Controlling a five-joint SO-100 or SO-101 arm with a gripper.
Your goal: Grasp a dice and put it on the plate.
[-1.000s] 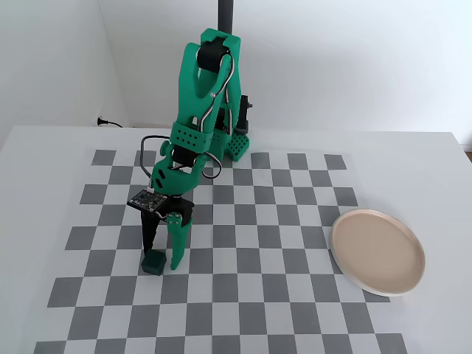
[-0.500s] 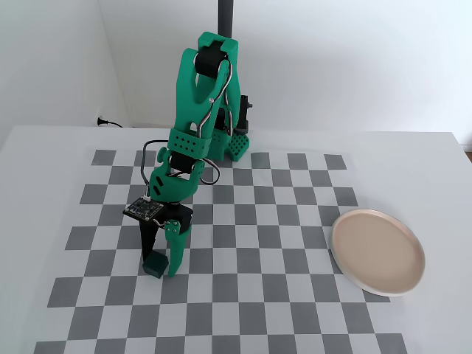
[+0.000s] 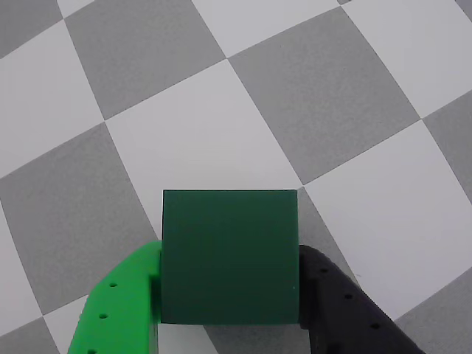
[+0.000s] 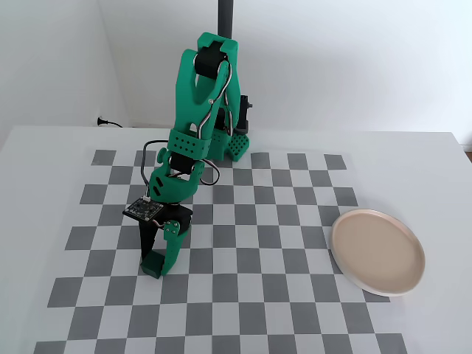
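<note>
The claw (image 3: 228,324) is clamped on the dice (image 3: 229,256), one finger against each side face, low over the checkered board (image 4: 243,295) for lifting. The plate (image 4: 346,274) waits empty, well apart to the fixed view's right.

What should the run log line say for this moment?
phase: grasp | gripper: shut on dice, fingers on both sides | dice: at checkerboard | plate: empty, right in fixed view
</note>
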